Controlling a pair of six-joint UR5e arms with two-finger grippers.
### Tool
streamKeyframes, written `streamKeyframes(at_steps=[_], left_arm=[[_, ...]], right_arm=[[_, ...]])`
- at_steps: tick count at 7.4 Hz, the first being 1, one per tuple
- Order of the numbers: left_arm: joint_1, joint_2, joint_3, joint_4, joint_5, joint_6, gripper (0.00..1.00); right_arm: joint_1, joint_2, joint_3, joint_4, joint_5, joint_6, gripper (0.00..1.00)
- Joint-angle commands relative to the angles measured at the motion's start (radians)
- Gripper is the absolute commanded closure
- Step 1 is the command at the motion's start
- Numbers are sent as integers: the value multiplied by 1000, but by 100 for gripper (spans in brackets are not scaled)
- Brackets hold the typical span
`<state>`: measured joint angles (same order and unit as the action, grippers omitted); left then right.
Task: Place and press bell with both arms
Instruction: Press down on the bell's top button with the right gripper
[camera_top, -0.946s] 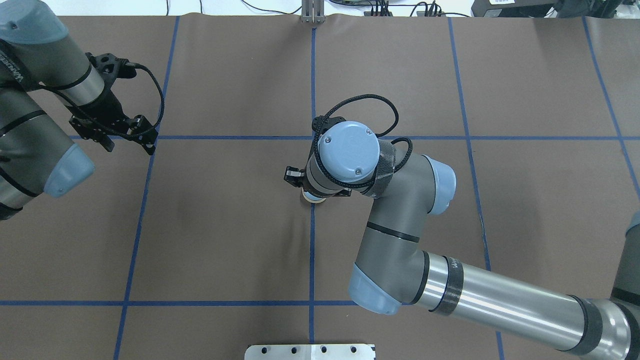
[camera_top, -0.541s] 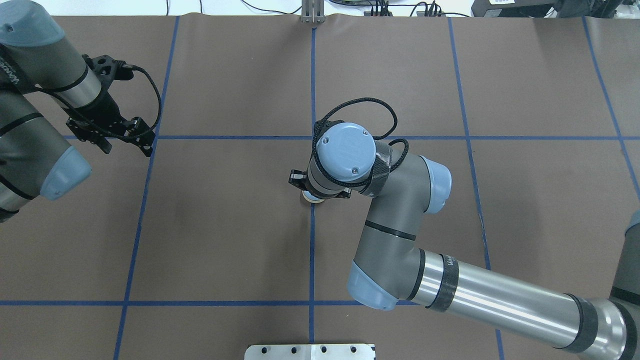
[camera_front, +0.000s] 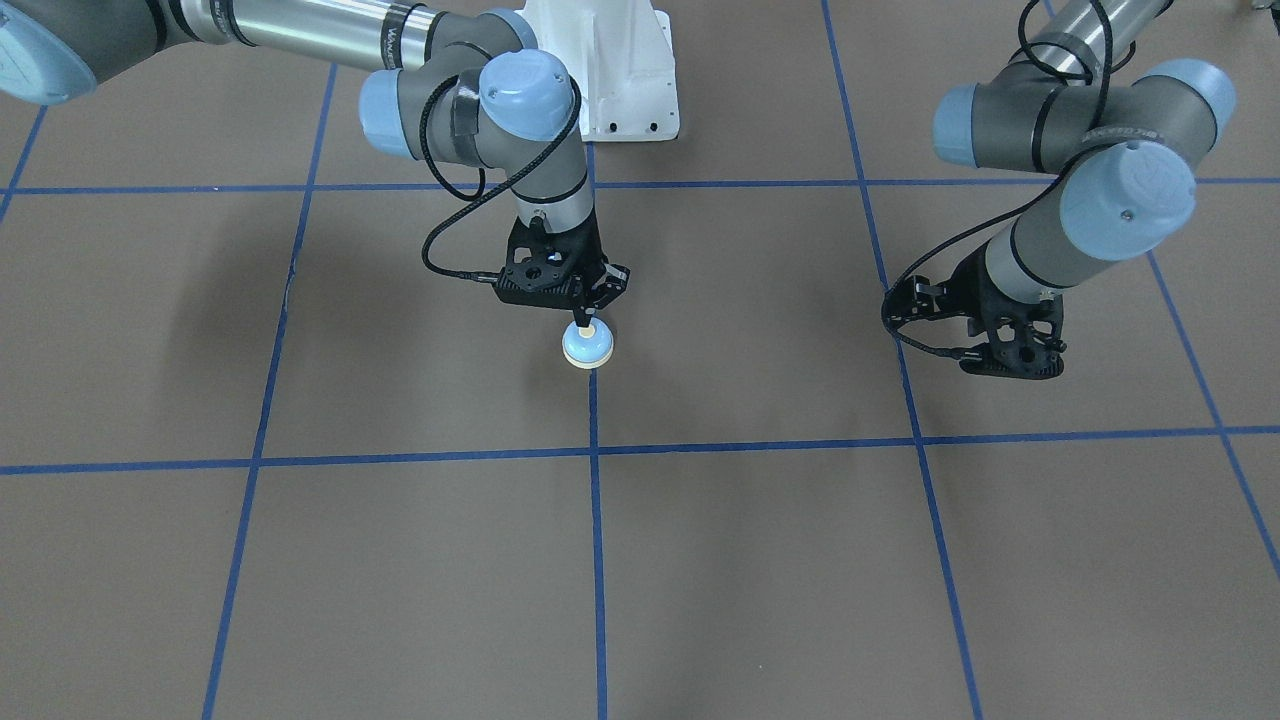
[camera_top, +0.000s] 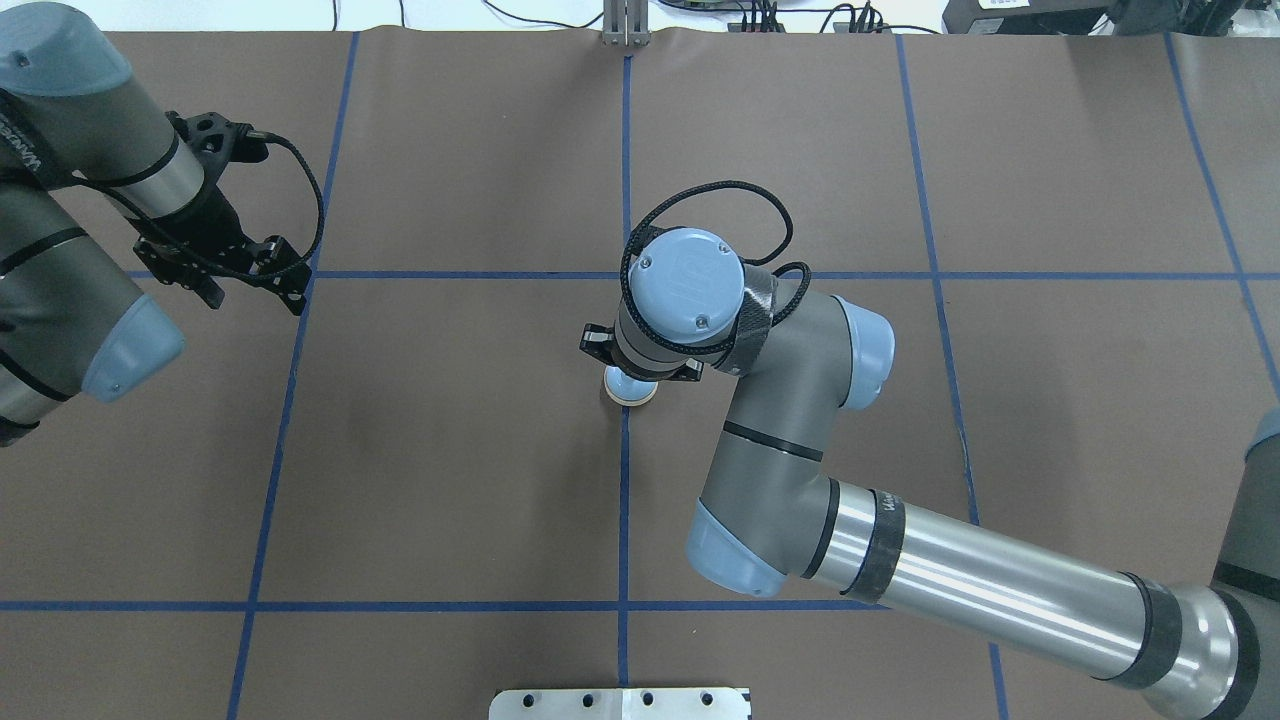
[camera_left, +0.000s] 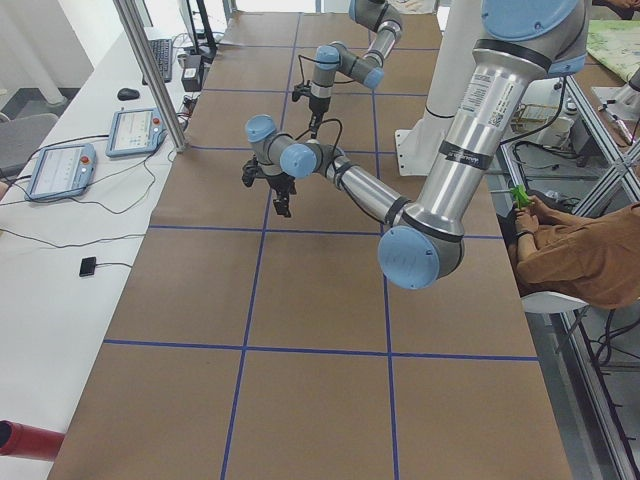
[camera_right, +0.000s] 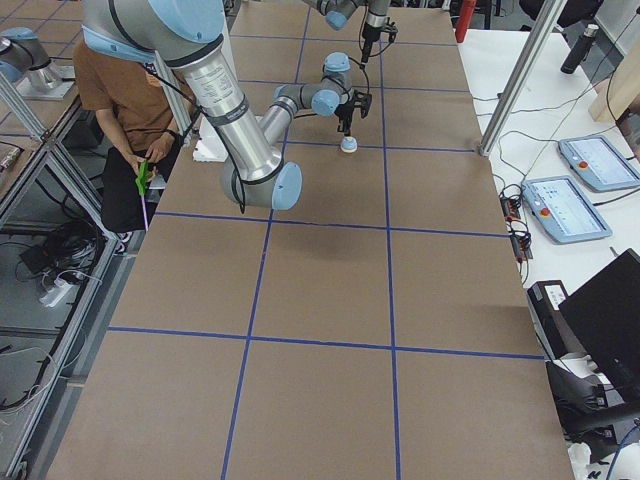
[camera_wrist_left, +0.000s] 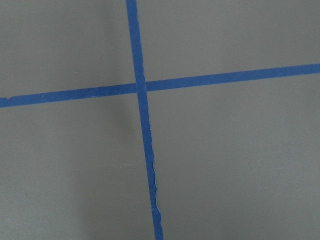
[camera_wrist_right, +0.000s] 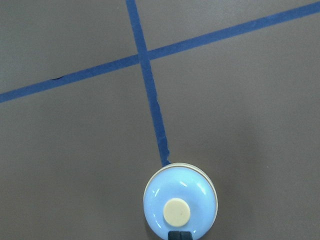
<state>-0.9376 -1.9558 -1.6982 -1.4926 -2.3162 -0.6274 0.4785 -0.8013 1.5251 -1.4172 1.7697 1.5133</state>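
Your right tool (camera_front: 585, 322) has its two fingers pressed together into one narrow tip. It holds nothing and points straight down over the bell (camera_front: 588, 347). The tip sits at the cream button (camera_wrist_right: 177, 211) on top of the light-blue dome; you cannot tell from these views whether it touches. The bell stands upright on the brown surface (camera_front: 400, 560), near its middle. It rests on a blue tape line (camera_front: 596, 520), between two lines that cross it. The right arm (camera_top: 960, 580) reaches in low over the surface to that spot.

Farther off, well apart from the bell, your left tool (camera_top: 255, 292) hangs above the surface with its fingers spread wide and empty. It is over a crossing of tape lines. Farthest from you stands the white pedestal (camera_front: 620, 80).
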Motion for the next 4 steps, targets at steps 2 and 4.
streamKeyframes(at_steps=[2,4], left_arm=[[2,0,0,0,3,-3,1],[2,0,0,-2,3,-3,1]], right_arm=[[0,7,-29,3,2,-2,100],[0,7,-45,12,2,-5,100]])
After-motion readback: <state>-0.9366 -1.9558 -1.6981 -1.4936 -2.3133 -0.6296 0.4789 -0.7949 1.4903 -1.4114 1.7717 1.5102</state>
